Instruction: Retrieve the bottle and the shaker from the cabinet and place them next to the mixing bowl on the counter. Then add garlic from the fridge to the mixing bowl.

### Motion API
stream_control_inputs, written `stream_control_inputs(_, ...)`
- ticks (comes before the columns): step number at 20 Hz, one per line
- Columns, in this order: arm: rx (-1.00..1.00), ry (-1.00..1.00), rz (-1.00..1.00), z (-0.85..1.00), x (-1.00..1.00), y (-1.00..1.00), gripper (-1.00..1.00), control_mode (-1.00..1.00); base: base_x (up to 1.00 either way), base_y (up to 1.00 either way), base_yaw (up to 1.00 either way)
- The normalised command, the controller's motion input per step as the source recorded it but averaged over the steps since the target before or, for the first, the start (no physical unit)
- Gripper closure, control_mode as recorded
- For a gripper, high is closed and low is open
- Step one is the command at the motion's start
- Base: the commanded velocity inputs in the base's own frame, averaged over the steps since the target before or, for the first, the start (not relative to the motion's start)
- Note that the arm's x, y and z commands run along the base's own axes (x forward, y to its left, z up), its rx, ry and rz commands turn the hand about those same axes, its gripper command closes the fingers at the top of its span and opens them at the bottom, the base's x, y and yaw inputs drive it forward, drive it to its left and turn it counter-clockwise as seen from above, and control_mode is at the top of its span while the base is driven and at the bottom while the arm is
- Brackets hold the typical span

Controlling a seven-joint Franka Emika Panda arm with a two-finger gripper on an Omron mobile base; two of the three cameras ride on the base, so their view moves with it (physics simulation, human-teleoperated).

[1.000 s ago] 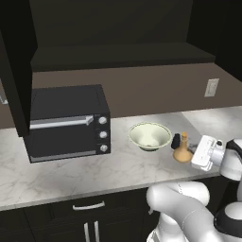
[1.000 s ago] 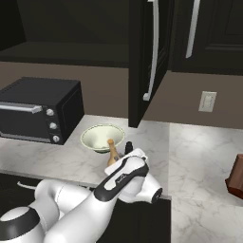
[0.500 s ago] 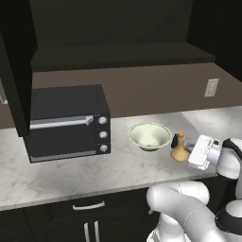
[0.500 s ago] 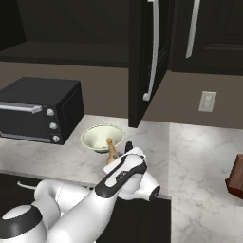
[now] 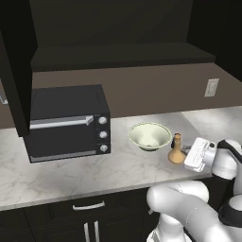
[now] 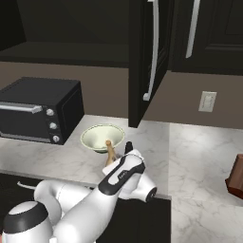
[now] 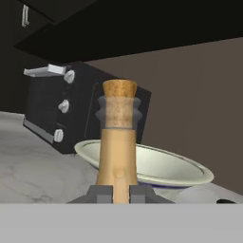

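The tan-orange bottle (image 5: 176, 151) stands upright just right of the pale mixing bowl (image 5: 150, 135) on the marbled counter (image 5: 71, 172). My gripper (image 5: 188, 152) is shut on the bottle's neck from the right. In the hand view, the corked neck of the bottle (image 7: 116, 137) rises between my fingertips (image 7: 99, 192), with the bowl (image 7: 161, 166) right behind it. From the right base view, the bottle (image 6: 109, 151) sits at the near rim of the bowl (image 6: 101, 137). The dark cabinet (image 5: 118, 54) hangs open above. The shaker is beside the bottle, and the garlic is out of view.
A black oven box (image 5: 66, 120) stands left of the bowl. The open cabinet door (image 6: 142, 57) hangs over the counter behind the bowl. A brown block (image 6: 236, 178) sits at the far right. A wall outlet (image 6: 207, 101) is behind.
My gripper carried the bottle a little left toward the bowl and lowered it to the counter. It stays shut on the bottle.
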Motion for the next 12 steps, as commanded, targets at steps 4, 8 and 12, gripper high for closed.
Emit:
stream_control_inputs(4, 0.00, 0.00, 0.00, -0.26, 0.03, 0.00, 1.00, -1.00, 0.00, 0.00, 0.00)
stream_control_inputs(8, 0.00, 0.00, 0.00, -0.20, 0.02, 0.00, 1.00, -1.00, 0.00, 0.00, 0.00)
stream_control_inputs(12, 0.00, 0.00, 0.00, -0.16, 0.04, 0.00, 1.00, -1.00, 0.00, 0.00, 0.00)
